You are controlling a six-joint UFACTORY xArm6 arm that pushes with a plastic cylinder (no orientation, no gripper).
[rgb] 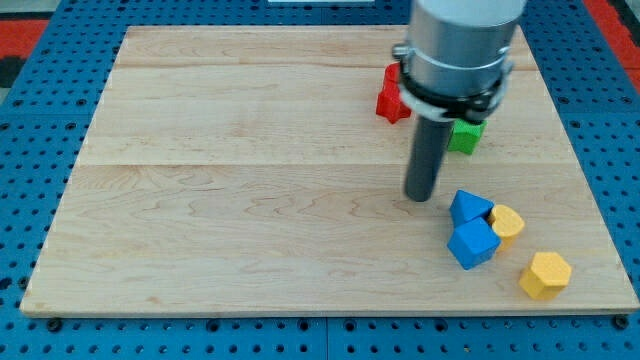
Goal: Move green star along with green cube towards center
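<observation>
One wooden table fills most of the camera view; it is a pale board of glued planks with visible seams running from the view's left to the view's right. Beneath and around it lies a blue perforated base, and a red surface shows in the upper corners. The view's left half of the table carries no blocks. Right of centre, near the view's top, a red block stands with its right side hidden behind the arm housing; it is a star. The housing, grey and cylindrical, is cut off by the view's top edge. From it a dark rod descends, and my tip rests on the table just below and to the left of the green cube. The arm has no grasping end effector, so nothing is held and there is no opening to report; the tip touches no block. The green cube is partly covered by the housing, and only its lower part shows. The green star cannot be seen; whether it lies behind the housing cannot be told. Further right and lower, two blue blocks, upper and lower, touch each other, with a yellow block against their right side. A second yellow block, apparently hexagonal, lies apart near the view's bottom right.
</observation>
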